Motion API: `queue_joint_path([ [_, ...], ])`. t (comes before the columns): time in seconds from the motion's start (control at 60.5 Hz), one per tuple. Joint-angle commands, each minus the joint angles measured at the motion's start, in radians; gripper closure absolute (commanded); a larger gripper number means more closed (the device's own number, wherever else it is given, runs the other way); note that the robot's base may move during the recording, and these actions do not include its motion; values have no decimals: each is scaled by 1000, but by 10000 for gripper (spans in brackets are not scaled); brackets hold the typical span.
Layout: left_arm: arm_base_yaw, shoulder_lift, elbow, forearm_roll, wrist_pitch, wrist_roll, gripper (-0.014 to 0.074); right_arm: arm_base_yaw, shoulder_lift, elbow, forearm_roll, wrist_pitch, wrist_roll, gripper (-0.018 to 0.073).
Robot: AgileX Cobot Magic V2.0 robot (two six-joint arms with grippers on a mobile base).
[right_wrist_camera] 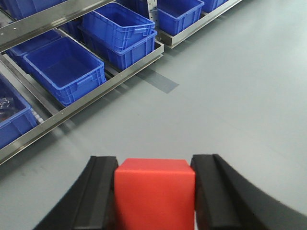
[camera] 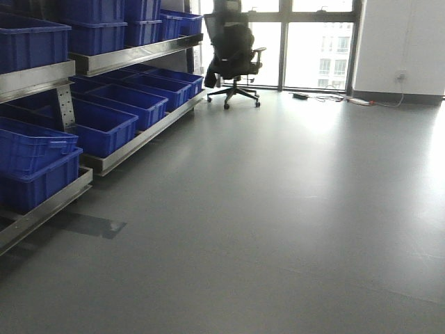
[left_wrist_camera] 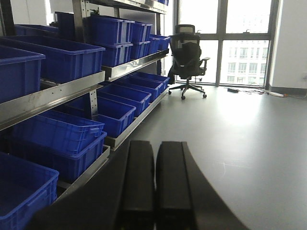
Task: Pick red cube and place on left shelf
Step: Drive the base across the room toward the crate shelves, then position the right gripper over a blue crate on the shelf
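Grey floor (camera: pixel 278 209) runs off to the windows, with an office chair (camera: pixel 235 59) parked far ahead. My right pincer (right_wrist_camera: pixel 154 165) is clamped on the red cube (right_wrist_camera: pixel 154 194), one finger flat against each side face, well above the floor. The left pincer (left_wrist_camera: pixel 155 146) is closed on nothing, its fingers pressed together.

The left shelf (right_wrist_camera: pixel 53 21) sits ahead and to the left of the right pincer, well apart, its levels packed with blue crates (right_wrist_camera: pixel 64 69).

Risks as I read them: the grip is on two smooth faces only, so a jolt from the base could let the cube slide down and out. Going in, the steel front rail juts out over the lower crates, and a high approach could knock the cube against it. Crate rims stand close together, so a sloppy release may tip the cube off an edge. The cube also blocks the lower part of my wrist view.
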State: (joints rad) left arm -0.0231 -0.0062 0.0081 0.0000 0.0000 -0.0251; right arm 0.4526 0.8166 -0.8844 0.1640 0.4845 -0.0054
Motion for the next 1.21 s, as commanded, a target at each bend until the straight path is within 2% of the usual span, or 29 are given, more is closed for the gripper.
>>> queue_joint_path([
  [0.0, -4, -14, 25, 0, -85, 0, 495, -2, -4, -28, 5, -87, -9, 502],
  [1.19, -4, -14, 25, 0, -85, 0, 495, -2, -4, -28, 5, -87, -9, 502],
])
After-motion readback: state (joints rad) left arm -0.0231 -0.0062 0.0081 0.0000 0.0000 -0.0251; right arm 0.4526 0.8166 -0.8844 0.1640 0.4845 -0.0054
